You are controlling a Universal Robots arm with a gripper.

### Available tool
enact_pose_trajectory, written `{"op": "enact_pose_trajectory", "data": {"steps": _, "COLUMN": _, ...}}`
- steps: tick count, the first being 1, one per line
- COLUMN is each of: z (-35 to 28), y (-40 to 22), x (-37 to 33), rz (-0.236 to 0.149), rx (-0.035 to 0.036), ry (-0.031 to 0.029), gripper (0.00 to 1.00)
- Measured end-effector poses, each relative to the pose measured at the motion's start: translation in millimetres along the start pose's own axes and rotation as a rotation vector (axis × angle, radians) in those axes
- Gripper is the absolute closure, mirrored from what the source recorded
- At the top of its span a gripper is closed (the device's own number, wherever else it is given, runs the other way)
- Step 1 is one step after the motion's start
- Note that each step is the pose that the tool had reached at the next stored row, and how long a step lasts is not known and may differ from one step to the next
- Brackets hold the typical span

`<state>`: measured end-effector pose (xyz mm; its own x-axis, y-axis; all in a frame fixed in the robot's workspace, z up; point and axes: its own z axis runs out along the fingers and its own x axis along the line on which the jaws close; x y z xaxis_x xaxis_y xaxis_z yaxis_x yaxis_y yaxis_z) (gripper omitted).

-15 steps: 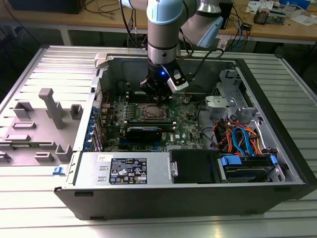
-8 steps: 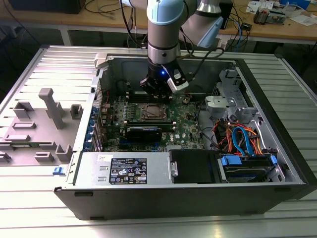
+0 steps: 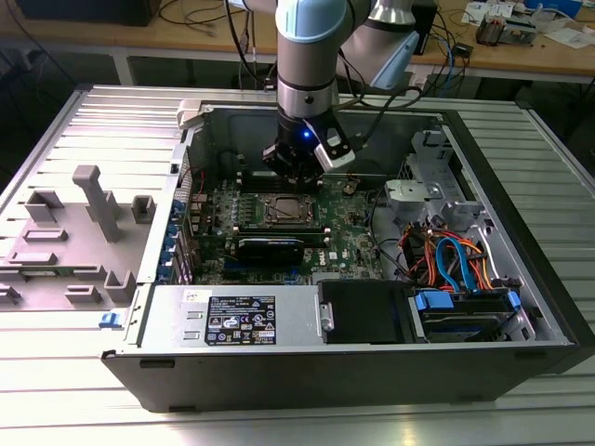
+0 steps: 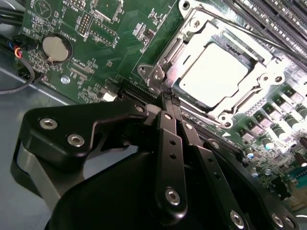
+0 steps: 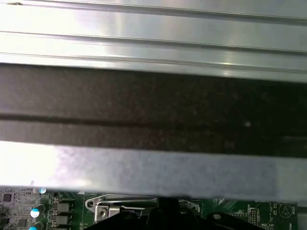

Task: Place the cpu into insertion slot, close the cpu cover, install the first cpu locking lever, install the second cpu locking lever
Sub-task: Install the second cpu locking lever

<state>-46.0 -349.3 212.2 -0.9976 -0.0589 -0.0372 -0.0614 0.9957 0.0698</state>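
Showing dull silver top | cpu (image 4: pixel 218 72) seated under cpu cover (image 4: pixel 192 36)

My arm (image 3: pixel 307 56) comes down from above into the open computer case (image 3: pixel 372 362), which lies on its side on a ribbed metal table (image 3: pixel 84 121). My pincer (image 3: pixel 296 169) hangs low over the green board (image 3: pixel 358 237), at the far edge of the square socket, where the chip (image 3: pixel 285 210) sits inside its metal cover (image 3: pixel 268 216). A long black card (image 3: pixel 270 246) lies just on the near side of the socket. Toward the exterior view's right, orange and blue cables (image 3: pixel 456 260) bunch by the case's wall. A grey plastic holder (image 3: pixel 74 232) rests on the table at the exterior view's left.
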Motion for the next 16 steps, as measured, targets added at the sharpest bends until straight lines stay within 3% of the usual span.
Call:
{"op": "enact_pose_trajectory", "data": {"steps": 10, "z": 0.0, "y": -1.2, "x": 0.1, "rz": 0.0, "rx": 0.0, "ry": 0.0, "gripper": 0.89}}
{"op": "enact_pose_trajectory", "data": {"steps": 16, "z": -1.3, "y": -5.1, "x": 0.4, "rz": 0.0, "rx": 0.0006, "ry": 0.0002, "gripper": 0.89}}
